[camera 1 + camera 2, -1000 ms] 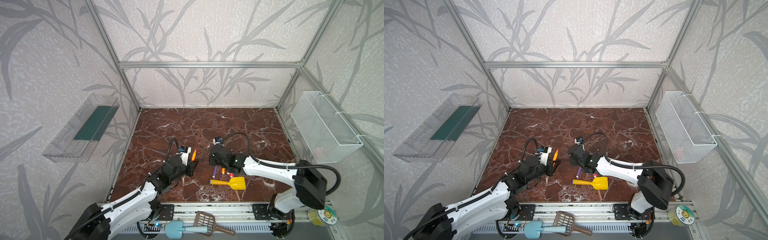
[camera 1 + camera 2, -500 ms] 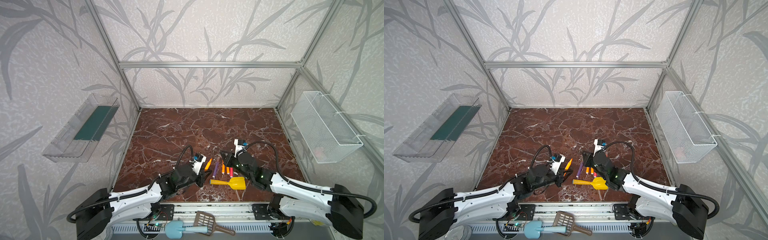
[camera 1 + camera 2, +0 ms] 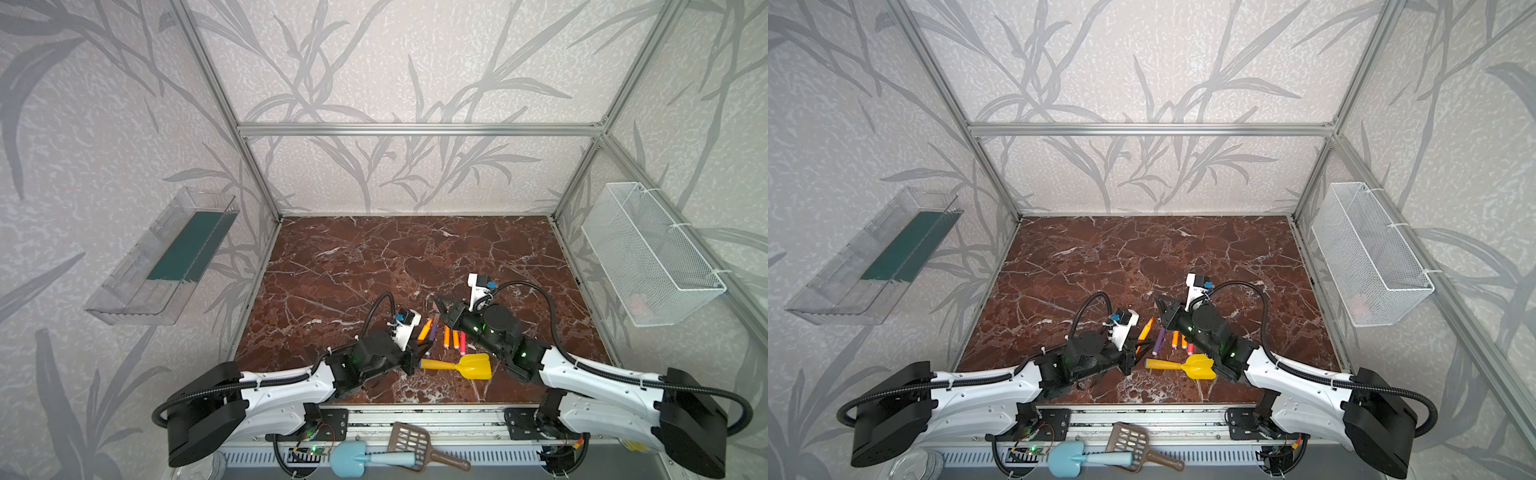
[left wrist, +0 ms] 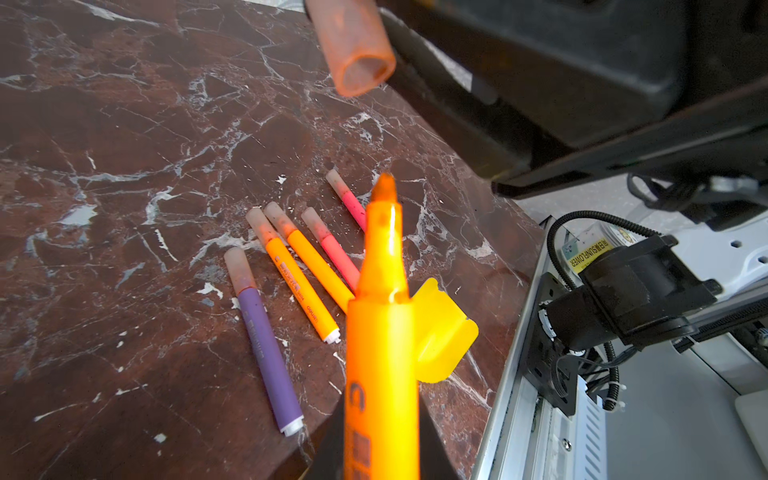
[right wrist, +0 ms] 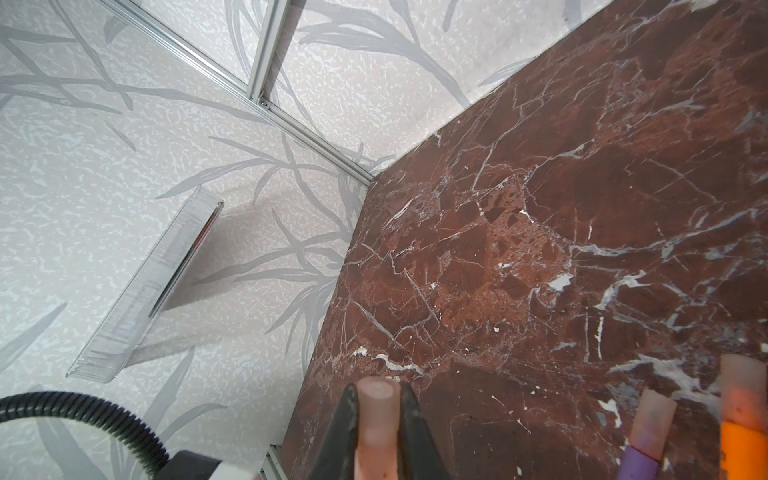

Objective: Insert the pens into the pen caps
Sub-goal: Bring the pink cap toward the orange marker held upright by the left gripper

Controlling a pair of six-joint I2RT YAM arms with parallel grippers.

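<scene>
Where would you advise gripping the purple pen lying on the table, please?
Probably the bare barrel of the purple pen, toward its white plug, coming straight down with jaws across its width. It lies flat on the table, its other end is capped, and the nearest orange pen lies apart, leaving room on both sides.

The held orange pen [image 4: 382, 332] is blurred and cropped in the left wrist view, and the left claw [image 4: 382, 453] shows only as two dark wedges. That pen hides most of the yellow toy shovel [image 4: 444, 332] and part of a red-pink pen [image 4: 352, 203]. The frame edge cuts the pen cap [image 5: 376, 399] in the right claw [image 5: 376, 424], a purple pen [image 5: 638, 465] and a second orange pen [image 5: 744, 444]. In both top views, caps on the lying pens [image 3: 455, 338], at 12 o'clock of the shovel, are too small to make out.
</scene>
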